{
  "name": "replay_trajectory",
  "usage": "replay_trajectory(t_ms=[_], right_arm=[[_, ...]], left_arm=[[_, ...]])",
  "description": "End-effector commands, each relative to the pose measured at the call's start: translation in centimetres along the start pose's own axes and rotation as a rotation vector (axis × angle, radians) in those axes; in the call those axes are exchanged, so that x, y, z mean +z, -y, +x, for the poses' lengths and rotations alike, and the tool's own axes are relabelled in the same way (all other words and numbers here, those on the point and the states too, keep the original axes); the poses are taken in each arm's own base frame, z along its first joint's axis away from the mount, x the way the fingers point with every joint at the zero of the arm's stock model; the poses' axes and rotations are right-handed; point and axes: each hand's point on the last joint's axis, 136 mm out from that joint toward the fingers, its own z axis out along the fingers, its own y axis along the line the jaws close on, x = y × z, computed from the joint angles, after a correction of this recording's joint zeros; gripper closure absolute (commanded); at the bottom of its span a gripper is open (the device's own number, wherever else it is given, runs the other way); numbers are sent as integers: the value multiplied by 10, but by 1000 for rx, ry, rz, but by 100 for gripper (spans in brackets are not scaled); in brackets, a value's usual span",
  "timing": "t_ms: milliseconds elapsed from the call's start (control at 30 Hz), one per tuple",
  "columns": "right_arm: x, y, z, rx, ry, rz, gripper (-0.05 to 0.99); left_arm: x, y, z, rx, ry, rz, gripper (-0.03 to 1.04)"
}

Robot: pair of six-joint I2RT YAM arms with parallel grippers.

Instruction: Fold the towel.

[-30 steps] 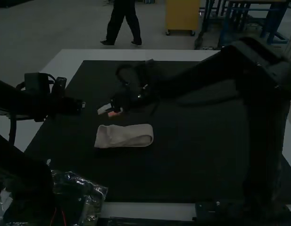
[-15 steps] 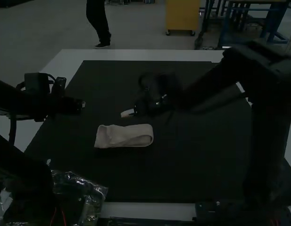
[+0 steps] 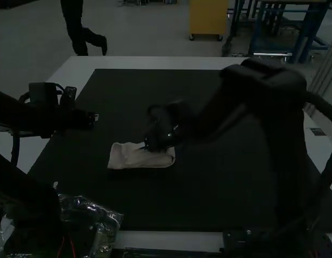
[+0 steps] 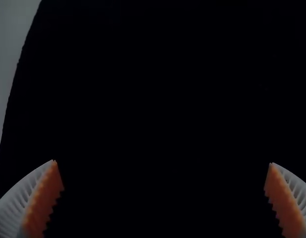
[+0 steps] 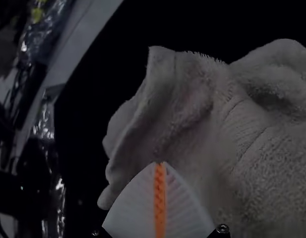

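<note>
Under the closed right gripper [image 3: 145, 145] lies the pale, fuzzy towel [image 3: 124, 156], a rumpled strip, while the left gripper [image 3: 95, 117] gapes wide.

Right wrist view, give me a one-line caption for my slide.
The right hand, its fingers closed together, over a rumpled pale towel on a dark mat.

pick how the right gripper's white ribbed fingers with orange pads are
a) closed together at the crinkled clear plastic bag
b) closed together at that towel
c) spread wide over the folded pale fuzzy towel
B: in the right wrist view, the right gripper's orange pads meet, with the towel right at the tips.
</note>
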Motion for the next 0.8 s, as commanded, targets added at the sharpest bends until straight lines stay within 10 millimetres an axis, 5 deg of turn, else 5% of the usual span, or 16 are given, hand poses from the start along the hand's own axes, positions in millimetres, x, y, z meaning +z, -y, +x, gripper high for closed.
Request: replay_trajectory(t_ms=[0, 500, 600, 767], right_arm=[[12, -11, -3, -24, -7, -42, 96], [57, -3, 37, -23, -81, -70, 96], [53, -4, 32, -8, -70, -68, 96], [17, -34, -15, -27, 32, -80, 96]], left_arm=[[2, 2, 2, -8, -3, 3, 5], [1, 5, 4, -8, -4, 13, 5], [1, 5, 0, -7, 3, 14, 5], [-3, 5, -18, -1, 33, 16, 5]])
